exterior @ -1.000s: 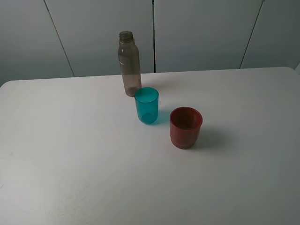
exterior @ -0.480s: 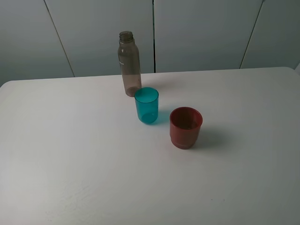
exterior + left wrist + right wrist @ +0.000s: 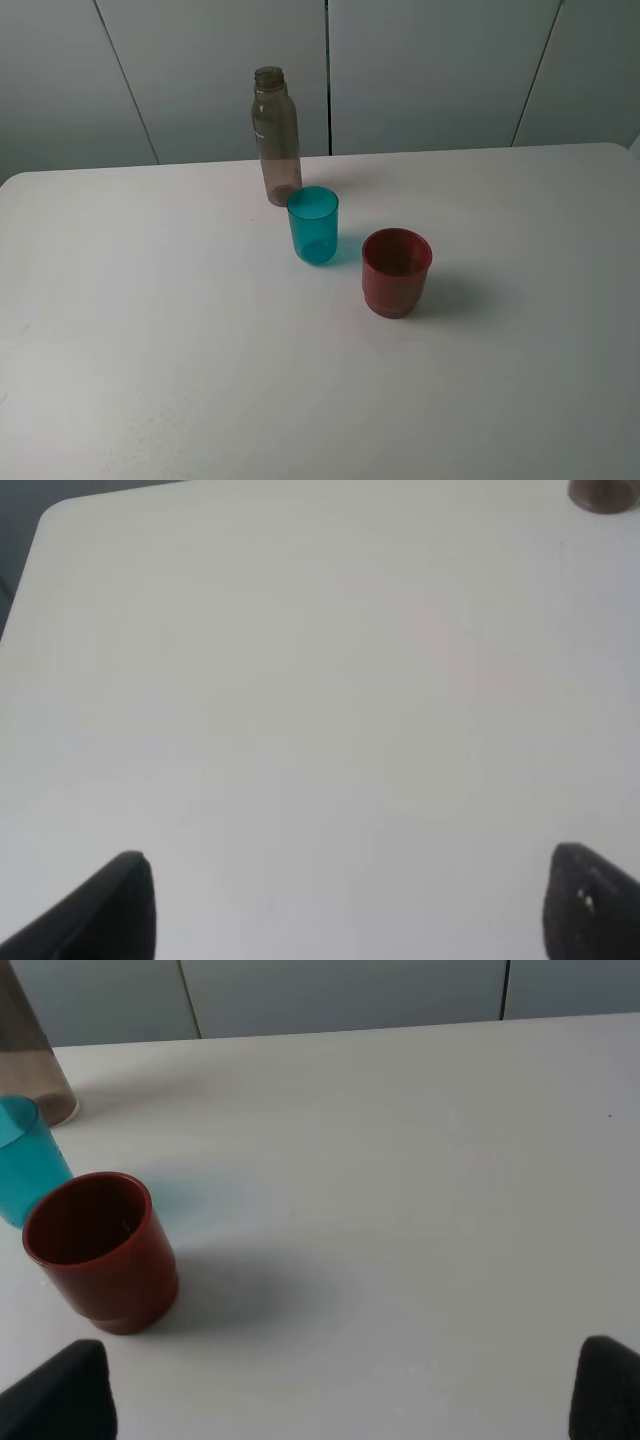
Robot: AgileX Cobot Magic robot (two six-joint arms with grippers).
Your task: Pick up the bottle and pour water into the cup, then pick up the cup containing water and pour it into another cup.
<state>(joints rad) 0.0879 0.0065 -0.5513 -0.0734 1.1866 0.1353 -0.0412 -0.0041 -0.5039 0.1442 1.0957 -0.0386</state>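
Note:
The tall brownish clear bottle (image 3: 276,135) stands upright and capless at the back of the white table. The teal cup (image 3: 314,226) stands just in front of it, and the dark-red cup (image 3: 396,272) stands to the right and nearer. No arm shows in the high view. My left gripper (image 3: 350,910) is open over bare table, with only the bottle's base (image 3: 603,494) at the frame's edge. My right gripper (image 3: 335,1395) is open and empty. In its view the red cup (image 3: 100,1250), the teal cup (image 3: 25,1160) and the bottle (image 3: 35,1070) stand apart from it.
The white table (image 3: 150,330) carries only these three things. Grey wall panels (image 3: 430,70) stand right behind its far edge, close to the bottle.

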